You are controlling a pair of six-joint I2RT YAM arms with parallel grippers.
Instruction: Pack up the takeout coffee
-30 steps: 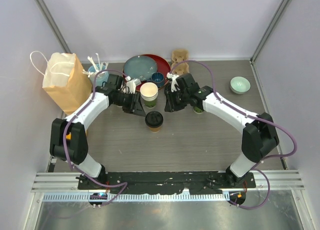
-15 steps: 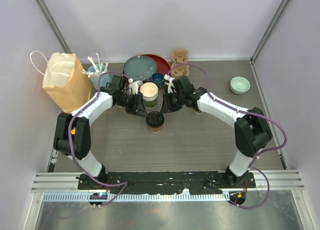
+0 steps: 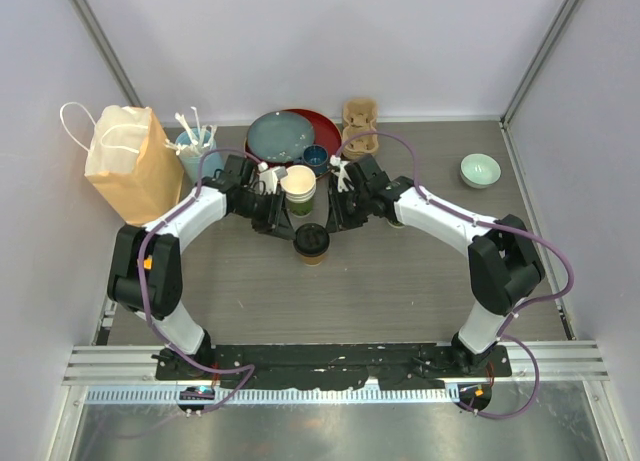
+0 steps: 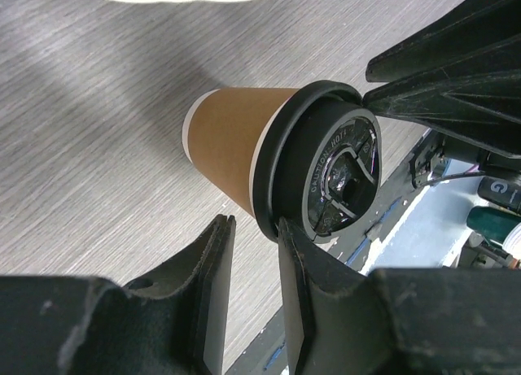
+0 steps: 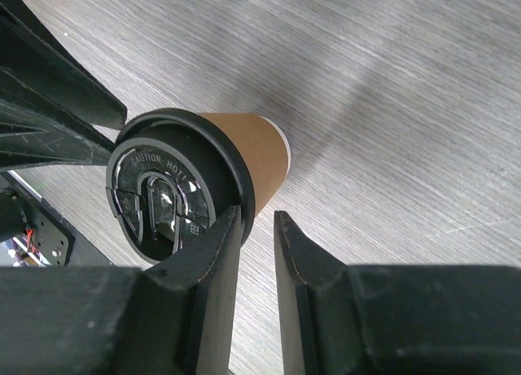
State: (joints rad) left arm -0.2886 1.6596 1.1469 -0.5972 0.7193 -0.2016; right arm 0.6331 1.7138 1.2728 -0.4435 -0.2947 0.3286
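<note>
The brown-sided coffee cup [image 3: 309,243] stands on the table with a black lid [image 4: 330,170] on it. Behind it is the green-sided cup [image 3: 298,186], lidless and showing its cream inside. My left gripper [image 3: 283,219] is on the brown cup's left. In the left wrist view its jaws [image 4: 254,224] stand narrowly open and empty, with one finger [image 4: 305,281] against the lid's rim. My right gripper [image 3: 333,219] mirrors it on the right. Its jaws [image 5: 256,216] are also narrowly open and empty, with one finger [image 5: 210,281] against the lid [image 5: 172,188].
A brown paper bag [image 3: 130,163] stands at the back left beside a light-blue cup of stirrers [image 3: 195,141]. Stacked plates [image 3: 285,134], a small blue cup [image 3: 316,159] and a cardboard cup carrier [image 3: 358,126] sit at the back. A pale green bowl [image 3: 479,169] is at the right.
Both grippers have moved down on either side of the lidded brown cup, and their jaws have narrowed. The cups have not moved.
</note>
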